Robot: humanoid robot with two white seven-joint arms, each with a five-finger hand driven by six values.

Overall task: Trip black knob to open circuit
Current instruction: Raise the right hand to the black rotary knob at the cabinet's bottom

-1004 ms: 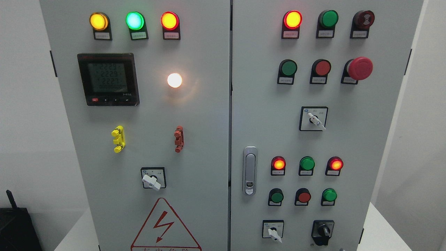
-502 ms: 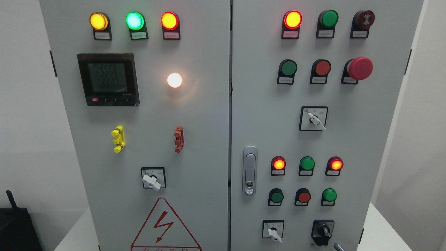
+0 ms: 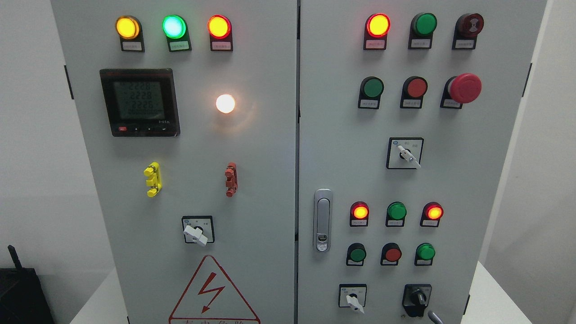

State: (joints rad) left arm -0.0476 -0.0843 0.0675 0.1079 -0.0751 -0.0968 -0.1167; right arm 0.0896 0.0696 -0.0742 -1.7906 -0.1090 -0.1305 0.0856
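Note:
The black knob (image 3: 416, 299) sits on a black base at the lower right of the right cabinet door (image 3: 450, 189), its handle pointing up and slightly right. A small grey part of my right hand (image 3: 432, 317) shows at the bottom edge, just right of and below the knob and apart from it. The rest of the hand is out of frame. My left hand is not in view.
A white selector switch (image 3: 353, 300) is left of the knob. Green and red push buttons (image 3: 392, 254) and lit red lamps (image 3: 360, 211) are above it. A door latch (image 3: 322, 220) is near the centre seam. A red emergency button (image 3: 465, 87) sticks out at the upper right.
The grey part of my right hand has risen a little further into view at the bottom edge beside the black knob. The meter digits have changed. The knob has not moved.

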